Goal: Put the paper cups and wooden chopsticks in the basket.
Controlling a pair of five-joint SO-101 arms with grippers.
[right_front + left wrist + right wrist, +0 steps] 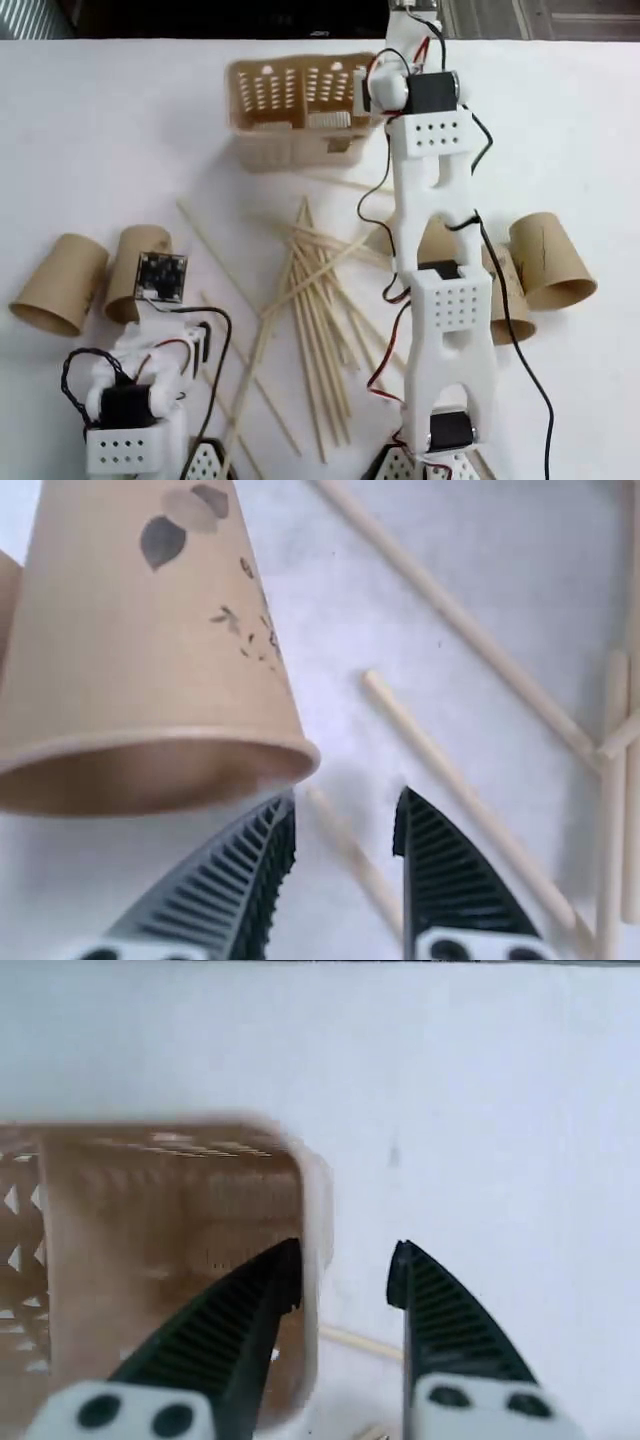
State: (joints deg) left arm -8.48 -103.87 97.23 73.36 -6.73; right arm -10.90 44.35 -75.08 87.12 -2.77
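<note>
My white right arm (440, 300) stretches far out to 12 o'clock. Its right gripper (342, 1260) is open at the edge of the tan plastic basket (170, 1220). My left gripper (345, 805) is open too, just beside a brown paper cup (150, 660) lying on its side at 9 o'clock. Thin wooden chopsticks (315, 320) lie scattered in the middle.

Toppled paper cups (60, 283); scattered chopsticks (315, 310); beige basket (290, 110).

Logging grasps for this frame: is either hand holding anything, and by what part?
Nothing is held. The left hand is open near the rim of a paper cup. The right hand is open at the basket edge.
</note>
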